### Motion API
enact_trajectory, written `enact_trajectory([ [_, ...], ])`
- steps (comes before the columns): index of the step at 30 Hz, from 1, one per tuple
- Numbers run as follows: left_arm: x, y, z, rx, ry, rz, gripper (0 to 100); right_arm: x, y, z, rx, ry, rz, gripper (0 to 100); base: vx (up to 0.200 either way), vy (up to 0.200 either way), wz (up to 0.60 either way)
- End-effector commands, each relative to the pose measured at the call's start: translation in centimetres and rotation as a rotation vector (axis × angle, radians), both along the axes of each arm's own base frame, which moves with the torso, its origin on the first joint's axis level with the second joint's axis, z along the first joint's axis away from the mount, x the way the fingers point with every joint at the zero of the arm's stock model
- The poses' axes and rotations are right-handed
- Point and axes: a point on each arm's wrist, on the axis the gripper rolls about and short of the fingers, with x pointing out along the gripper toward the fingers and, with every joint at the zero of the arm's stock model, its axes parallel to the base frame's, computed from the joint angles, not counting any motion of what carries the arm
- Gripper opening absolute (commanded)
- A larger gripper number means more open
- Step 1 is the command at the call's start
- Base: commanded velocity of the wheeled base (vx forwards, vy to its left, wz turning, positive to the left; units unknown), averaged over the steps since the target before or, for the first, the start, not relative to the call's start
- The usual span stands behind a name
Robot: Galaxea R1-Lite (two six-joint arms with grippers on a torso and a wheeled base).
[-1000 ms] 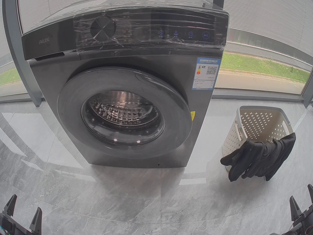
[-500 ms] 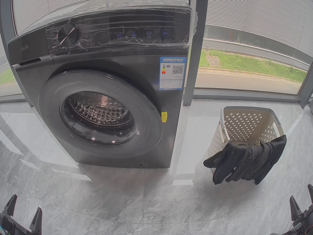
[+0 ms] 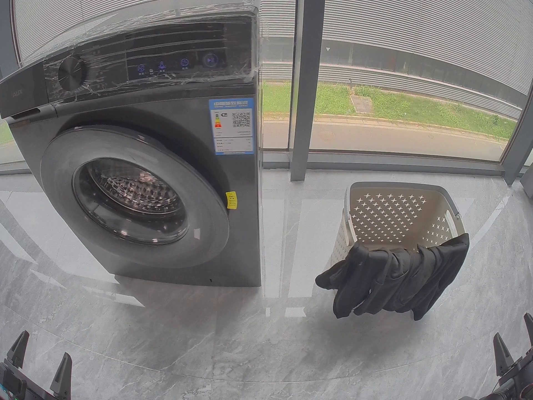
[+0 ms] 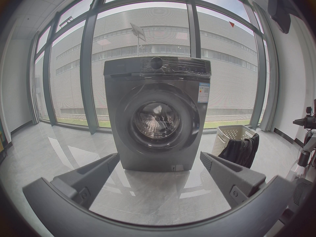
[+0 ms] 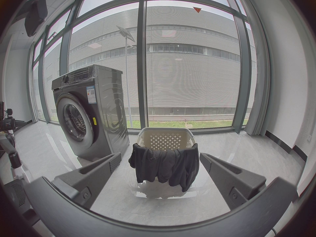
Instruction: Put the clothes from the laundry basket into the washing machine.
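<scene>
**Station Status: Basket Loaded, Both Grippers Idle**

**Surface and room.** A polished grey marble floor (image 3: 222, 340) is carrying all the equipment. A full-height window wall (image 3: 400, 56) is closing off the far side, with a dark vertical window post (image 3: 302, 73) standing between the machine and the basket positions.

**Grippers.** The left gripper (image 3: 43, 350) is hanging low over the floor on the near left, fingers spread wide and empty. The right gripper (image 3: 512, 329) is hanging low on the near right, likewise spread wide and gripping nothing. Both are sitting well apart from the basket and the machine.

**Task items.** The laundry basket (image 3: 355, 195), cream with a perforated wall, is standing upright on the floor to the right of the washing machine (image 3: 244, 234), with bare floor between them. The clothes (image 3: 394, 276), black fabric, are hanging over the basket's near rim, draping down its outer wall.

**Surroundings.** The washing machine's round door (image 3: 211, 234) is sitting shut, with the steel drum showing through the glass. Clear plastic film (image 3: 166, 40) is covering the control panel and its dial (image 3: 72, 73). A blue-edged label (image 3: 231, 124) and a small yellow sticker (image 3: 231, 200) are sitting on the front panel beside the door.
</scene>
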Motion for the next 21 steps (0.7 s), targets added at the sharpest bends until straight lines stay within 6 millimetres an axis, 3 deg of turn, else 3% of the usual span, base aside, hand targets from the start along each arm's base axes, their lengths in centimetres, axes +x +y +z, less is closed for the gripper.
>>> enact_trajectory([
  [1, -0.01, 0.0, -0.53, 0.0, -0.001, 0.0, 100, 0.03, 0.0, -0.52, 0.0, 0.005, 0.001, 100, 0.0, -0.2, 0.0],
  [8, -0.01, 0.0, -0.53, 0.001, -0.001, 0.0, 100, 0.03, 0.0, -0.52, 0.0, 0.005, 0.001, 100, 0.0, -0.2, 0.0],
  [11, -0.01, 0.0, -0.53, 0.001, -0.001, 0.0, 100, 0.03, 0.0, -0.52, -0.002, 0.005, 0.001, 100, 0.0, 0.0, 0.0],
  [17, -0.01, 0.0, -0.53, 0.001, -0.001, 0.0, 100, 0.03, 0.0, -0.52, 0.0, 0.005, 0.001, 100, 0.0, 0.0, -0.6],
  [21, -0.01, 0.0, -0.53, 0.001, -0.001, 0.0, 100, 0.03, 0.0, -0.52, 0.0, 0.005, 0.001, 100, 0.0, 0.0, 0.0],
])
